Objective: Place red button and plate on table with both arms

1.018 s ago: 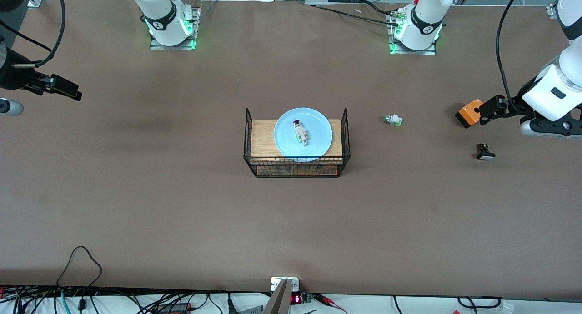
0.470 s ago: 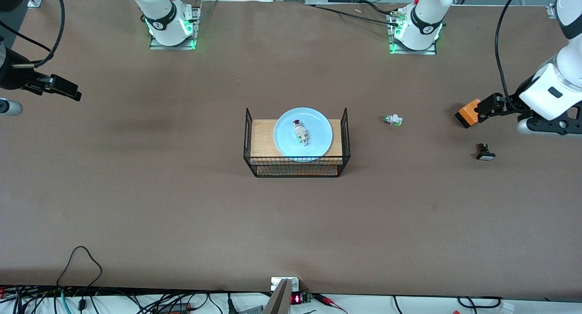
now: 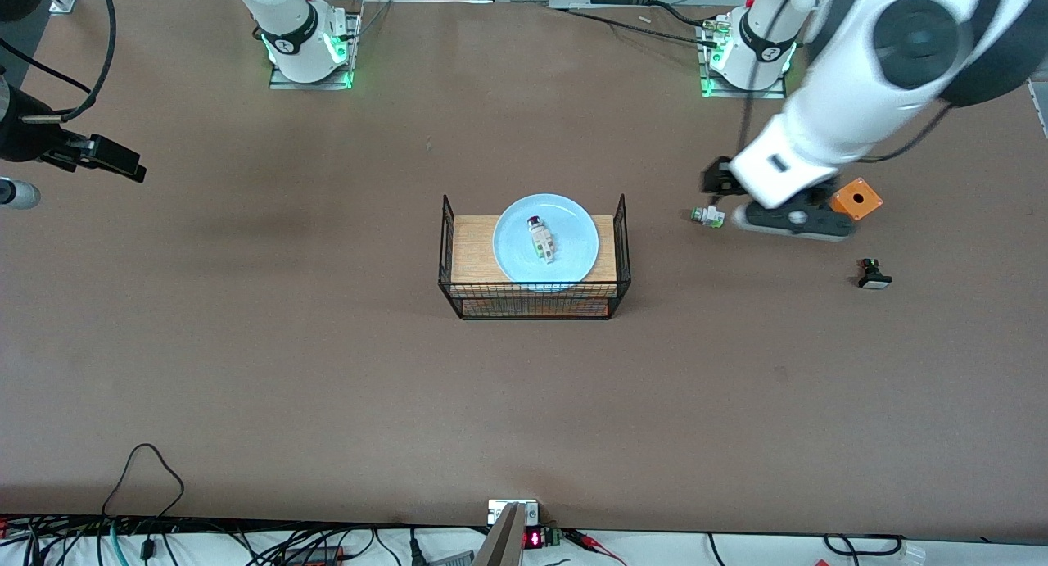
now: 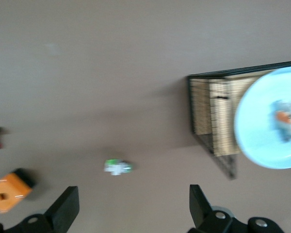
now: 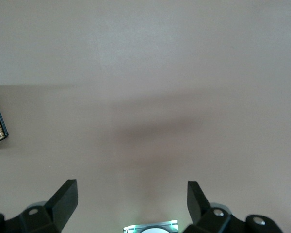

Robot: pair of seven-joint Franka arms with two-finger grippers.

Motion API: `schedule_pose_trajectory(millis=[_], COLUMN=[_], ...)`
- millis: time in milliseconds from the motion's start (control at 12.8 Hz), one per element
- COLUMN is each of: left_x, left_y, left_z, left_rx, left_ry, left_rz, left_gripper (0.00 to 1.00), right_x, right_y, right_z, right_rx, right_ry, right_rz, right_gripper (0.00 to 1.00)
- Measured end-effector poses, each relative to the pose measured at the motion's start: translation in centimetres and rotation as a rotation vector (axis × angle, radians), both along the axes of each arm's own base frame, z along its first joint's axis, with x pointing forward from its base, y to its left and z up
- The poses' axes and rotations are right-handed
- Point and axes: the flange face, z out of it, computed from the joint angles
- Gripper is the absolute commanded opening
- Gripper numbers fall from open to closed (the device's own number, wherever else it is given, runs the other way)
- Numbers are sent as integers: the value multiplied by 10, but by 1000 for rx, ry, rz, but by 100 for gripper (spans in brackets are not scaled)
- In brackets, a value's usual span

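Brown bench (image 3: 246, 345), bare across most of its top. Wire-sided rack (image 3: 534, 292) at centre, carrying light-blue plate (image 3: 573, 230). Red button (image 3: 539, 239) lying flat on plate, long axis running toward and away from the front camera, red cap pointing toward the robots' bases. Left tool (image 4: 131, 206) spread open, empty, over white-and-green part (image 3: 707, 216). Right tool (image 5: 131, 204) open, empty, over bare bench at the right arm's end.
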Motion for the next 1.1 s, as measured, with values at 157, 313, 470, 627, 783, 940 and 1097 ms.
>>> schedule_pose_trajectory(millis=[157, 313, 470, 627, 783, 940, 1097], left_x=[4, 9, 11, 8, 6, 7, 9], left_y=[-51, -103, -148, -183, -203, -210, -210], left_z=[-30, -62, -96, -125, -144, -156, -158], left_rx=[-23, -50, -52, -33, -8, 6, 8], left_ry=[33, 44, 7, -34, -50, -53, -52], left_rz=[8, 41, 87, 132, 164, 189, 215], left_gripper=[100, 100, 100, 100, 100, 100, 100], right_x=[0, 0, 0, 0, 0, 1, 1], right_y=[0, 0, 0, 0, 0, 0, 0], right_z=[0, 0, 0, 0, 0, 0, -1], right_rx=[0, 0, 0, 0, 0, 0, 0], right_ry=[0, 0, 0, 0, 0, 0, 2], right_rz=[0, 0, 0, 0, 0, 0, 0], right_gripper=[100, 100, 100, 100, 100, 100, 100])
